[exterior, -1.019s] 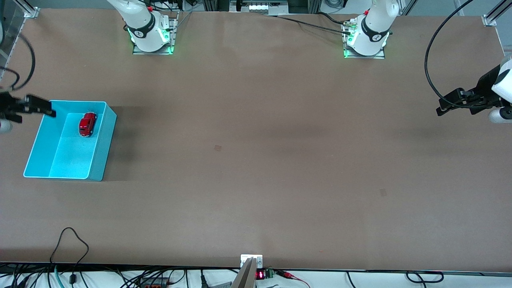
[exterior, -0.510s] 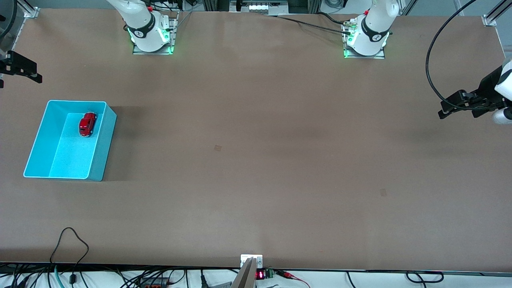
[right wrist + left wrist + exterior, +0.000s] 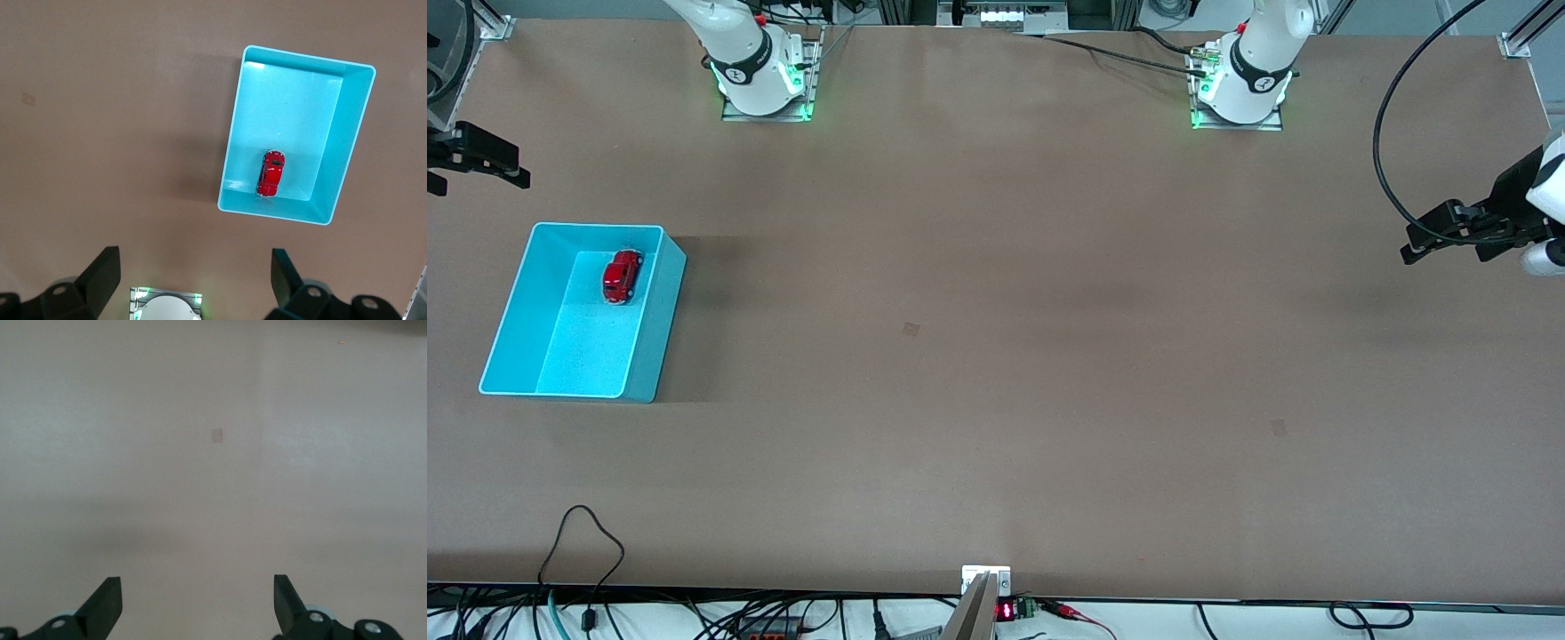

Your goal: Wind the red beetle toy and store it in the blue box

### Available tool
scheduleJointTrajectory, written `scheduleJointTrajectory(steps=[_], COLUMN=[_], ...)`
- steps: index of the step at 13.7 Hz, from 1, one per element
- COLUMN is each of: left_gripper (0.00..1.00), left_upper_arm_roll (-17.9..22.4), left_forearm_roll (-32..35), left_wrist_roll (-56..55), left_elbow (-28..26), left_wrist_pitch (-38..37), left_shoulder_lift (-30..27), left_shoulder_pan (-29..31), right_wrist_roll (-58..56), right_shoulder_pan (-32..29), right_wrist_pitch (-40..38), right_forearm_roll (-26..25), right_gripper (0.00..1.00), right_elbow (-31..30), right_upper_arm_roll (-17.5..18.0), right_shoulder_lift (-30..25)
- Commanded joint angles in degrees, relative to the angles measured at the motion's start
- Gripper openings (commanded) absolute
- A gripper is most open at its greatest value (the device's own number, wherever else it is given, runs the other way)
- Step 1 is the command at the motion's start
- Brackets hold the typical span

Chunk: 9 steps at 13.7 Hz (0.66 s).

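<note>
The red beetle toy (image 3: pixel 622 276) lies inside the blue box (image 3: pixel 656 329), at the box's end farther from the front camera. In the right wrist view the red beetle toy (image 3: pixel 271 173) rests on the floor of the blue box (image 3: pixel 347 140), free of any grip. My right gripper (image 3: pixel 516 169) hangs open over bare table at the right arm's end, off to the side of the box. Its fingers frame the right gripper (image 3: pixel 195 270), with nothing between them. My left gripper (image 3: pixel 1409 244) is open and empty over the table edge at the left arm's end. Below the left gripper (image 3: pixel 195 597) is only bare table.
The two arm bases (image 3: pixel 765 80) (image 3: pixel 1240 89) stand along the table edge farthest from the front camera. A black cable (image 3: pixel 1383 151) loops from the left arm. A thin cable loop (image 3: pixel 583 533) lies by the edge nearest the camera. A small mark (image 3: pixel 911 329) shows mid-table.
My right gripper has pulled away from over the box's rim toward the robots' side of the table, leaving the toy in the box. The left gripper has barely shifted.
</note>
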Motion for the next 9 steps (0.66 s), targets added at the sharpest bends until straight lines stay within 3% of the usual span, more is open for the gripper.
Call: scheduleJointTrajectory(steps=[1, 9], left_gripper=[1.0, 1.0], left_upper_arm_roll=[-0.1, -0.1], left_forearm_roll=[-0.7, -0.6], left_wrist_roll=[1.1, 1.1], left_elbow=[0.3, 0.3], left_wrist_pitch=[-0.6, -0.5], left_shoulder_lift=[-0.6, -0.5], left_shoulder_pan=[0.2, 0.2], right_wrist_roll=[1.0, 0.9], right_shoulder_pan=[0.0, 0.0], right_wrist_pitch=[0.2, 2.1], right_forearm_roll=[-0.1, 0.1], right_gripper=[1.0, 1.0], right_elbow=[-1.1, -3.3], right_upper_arm_roll=[0.1, 0.1], right_shoulder_lift=[-0.3, 0.0])
